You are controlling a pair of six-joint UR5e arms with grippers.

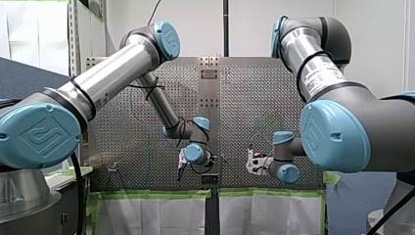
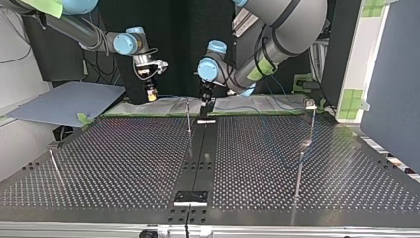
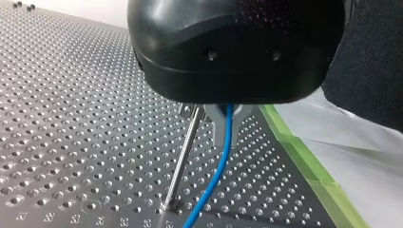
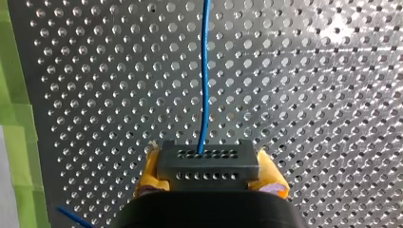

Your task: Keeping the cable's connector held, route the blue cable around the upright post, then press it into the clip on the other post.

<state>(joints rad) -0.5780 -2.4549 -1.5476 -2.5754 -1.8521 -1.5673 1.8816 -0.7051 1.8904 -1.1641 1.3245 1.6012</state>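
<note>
In the right wrist view my right gripper (image 4: 209,178) is shut, its yellow pads (image 4: 149,175) clamping the dark grey connector (image 4: 206,164). The blue cable (image 4: 204,71) leaves the connector and runs straight ahead over the perforated table. In the left wrist view my left gripper (image 3: 227,113) is shut on the blue cable (image 3: 216,175), which hangs down from between its fingers, close beside a thin upright metal post (image 3: 183,156). The top view shows that post (image 2: 188,116) just left of my left gripper (image 2: 205,104). A second post with a clip (image 2: 310,104) stands at that view's right.
A third thin post (image 2: 55,166) stands at the top view's left. Green tape (image 3: 304,161) and a white sheet (image 3: 361,156) border the table behind the grippers. A black strip (image 2: 203,148) runs down the table's middle to a small plate (image 2: 190,198).
</note>
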